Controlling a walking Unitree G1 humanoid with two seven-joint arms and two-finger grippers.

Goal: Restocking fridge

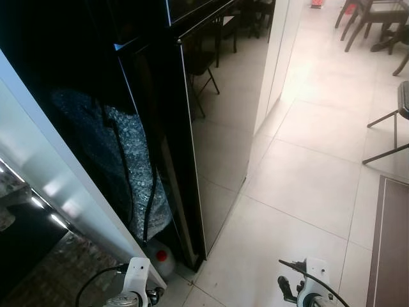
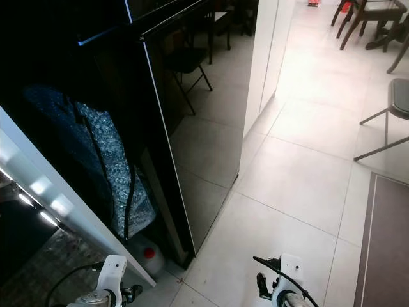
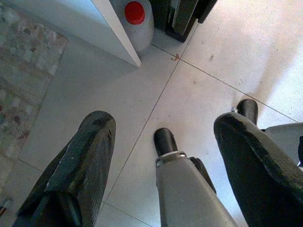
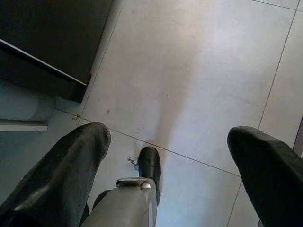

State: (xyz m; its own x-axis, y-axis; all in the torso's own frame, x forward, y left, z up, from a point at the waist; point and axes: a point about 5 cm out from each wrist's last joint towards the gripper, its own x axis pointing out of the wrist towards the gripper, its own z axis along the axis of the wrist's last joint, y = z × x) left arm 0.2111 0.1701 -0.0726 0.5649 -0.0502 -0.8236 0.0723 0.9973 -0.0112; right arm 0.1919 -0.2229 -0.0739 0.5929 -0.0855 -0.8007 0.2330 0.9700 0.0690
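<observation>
1. The fridge (image 1: 217,121) is a tall black glossy cabinet standing on the pale tiled floor (image 1: 307,192). Its door is shut, and the shiny front mirrors the tiles and a chair.
2. Along the fridge's side facing the robot, a sheet of bubble wrap (image 1: 121,166) hangs, with a dark cable running down over it.
3. A white panel (image 1: 70,192) slants down just beside that side of the fridge, ending at the floor near the fridge's lower front corner.
4. In the gap between the panel's foot and the fridge's base stands a whitish plastic jug with a red cap (image 3: 136,14); the cap is on, and what the jug holds cannot be told.
5. The left gripper (image 3: 161,137) hangs low over the floor near the panel's foot, its two black fingers (image 3: 80,170) spread apart with nothing between them.
6. The right gripper (image 4: 170,156) hangs low over the bare tiles in front of the fridge's lower corner, its fingers (image 4: 61,175) likewise spread wide and empty.
7. Past the far end of the fridge a white wall (image 1: 275,57) stands, and beyond it chairs (image 1: 370,19) sit at the far edge of the floor.
8. A metal-legged chair (image 1: 396,121) stands at the floor's right edge, with a dark mat (image 1: 390,249) lying nearer the robot on that side.
</observation>
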